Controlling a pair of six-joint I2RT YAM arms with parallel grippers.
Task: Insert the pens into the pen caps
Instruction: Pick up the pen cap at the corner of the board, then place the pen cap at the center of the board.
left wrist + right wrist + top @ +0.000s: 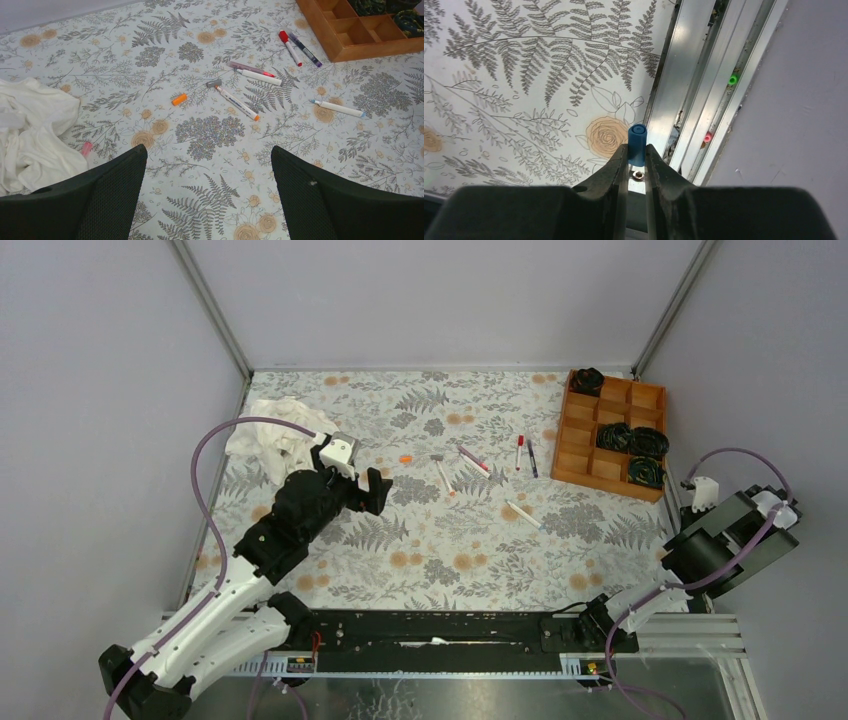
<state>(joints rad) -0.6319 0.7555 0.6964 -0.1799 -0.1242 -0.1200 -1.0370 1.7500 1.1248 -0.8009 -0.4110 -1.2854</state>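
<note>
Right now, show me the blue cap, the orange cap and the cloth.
blue cap (637, 142): right wrist view, on its side wall, below the rim.
orange cap (179, 99): left wrist view, on the middle of its body.
cloth (35, 130): left wrist view, on its crumpled middle.

Six pens (235, 100) out on the worktop (210, 165), that's the tally. Loose caps: one orange cap (179, 99), one blue cap (637, 142), plus one pinkish stub (86, 147) that may be a third. Four black coils (612, 435) sitting in one wooden tray (580, 455), and one crumpled white cloth (35, 130).
</note>
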